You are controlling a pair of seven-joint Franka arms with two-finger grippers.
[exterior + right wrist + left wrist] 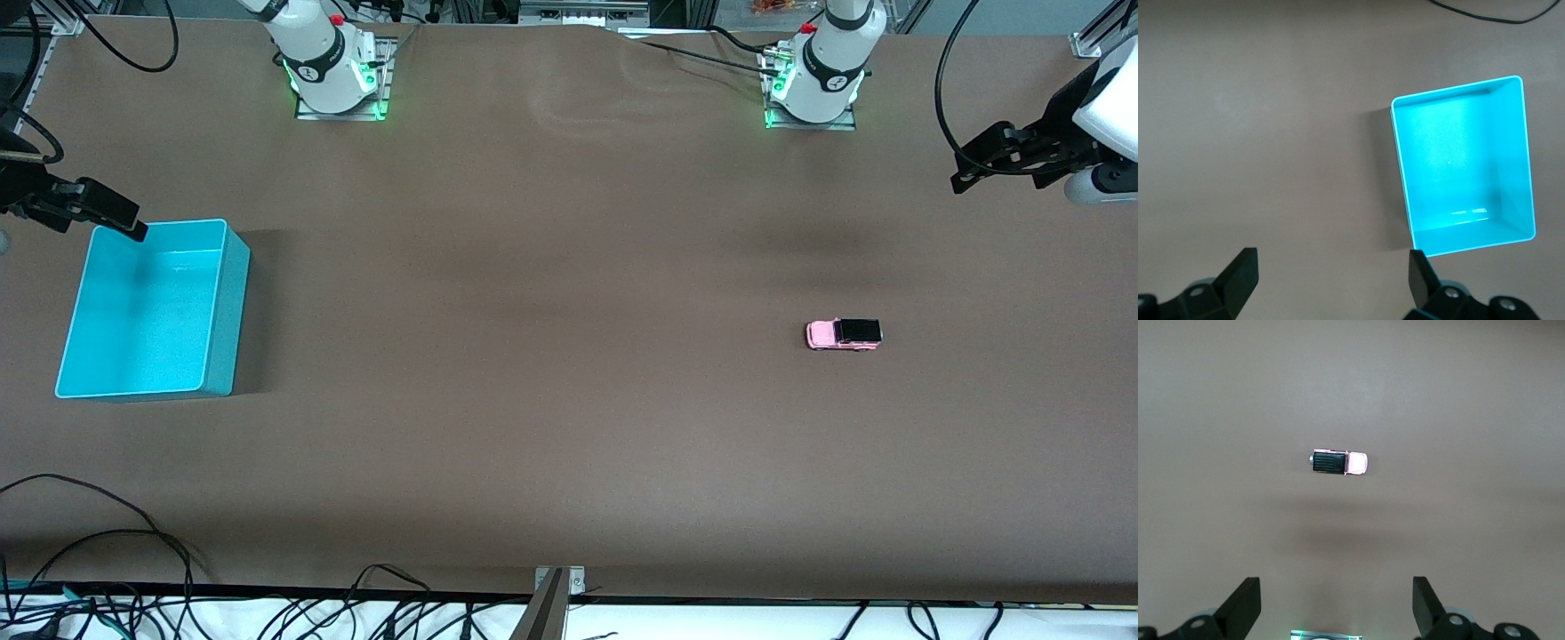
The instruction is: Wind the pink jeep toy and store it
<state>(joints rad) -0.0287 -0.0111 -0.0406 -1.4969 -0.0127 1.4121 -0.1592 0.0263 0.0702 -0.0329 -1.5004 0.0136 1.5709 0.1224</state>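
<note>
The pink jeep toy (843, 334) stands on its wheels on the brown table, toward the left arm's end; its black roof panel shows in the left wrist view (1339, 462). My left gripper (969, 169) hangs high over bare table at that end, apart from the jeep, open and empty (1336, 590). The turquoise bin (227, 302) sits empty at the right arm's end of the table. My right gripper (120, 215) hovers over the bin's corner nearest the bases, open with nothing between its fingers (1331, 260); in the right wrist view the bin (1401, 167) lies beside it.
Both arm bases (338, 80) (813, 89) stand along the table's edge farthest from the front camera. Black cables (133, 533) trail over the near edge at the right arm's end. A metal bracket (560, 582) is fixed at the near edge's middle.
</note>
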